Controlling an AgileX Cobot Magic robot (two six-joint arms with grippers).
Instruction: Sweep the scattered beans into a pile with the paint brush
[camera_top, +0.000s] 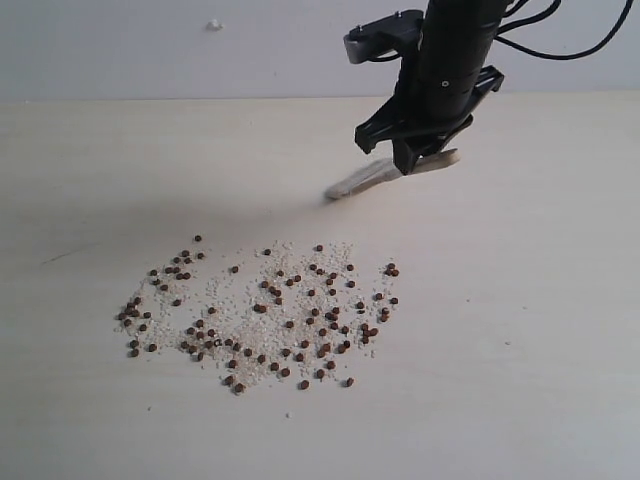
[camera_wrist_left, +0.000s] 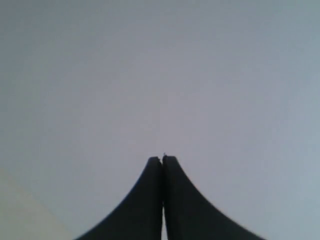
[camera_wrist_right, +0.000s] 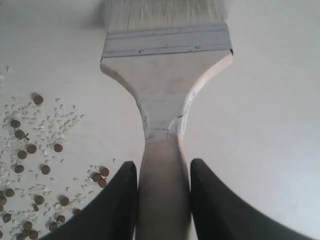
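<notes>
Reddish-brown beans (camera_top: 265, 315) mixed with pale grains lie scattered in a wide patch across the front middle of the table; some show in the right wrist view as beans (camera_wrist_right: 31, 148). My right gripper (camera_top: 425, 155) hangs above the table behind the patch's right end, shut on the paint brush (camera_top: 385, 175) by its wooden handle. The brush slants down to the left, its whitish bristles at the table behind the beans. In the right wrist view the paint brush (camera_wrist_right: 165, 80) shows its silver ferrule and bristles beyond my gripper (camera_wrist_right: 161, 170). My left gripper (camera_wrist_left: 162, 160) is shut on nothing.
The pale wooden table (camera_top: 540, 350) stretches around the beans, with a grey wall behind it. A small white speck (camera_top: 213, 24) sits on the wall. The left wrist view shows my shut black fingers, blank grey surface and a pale beige patch at the lower left.
</notes>
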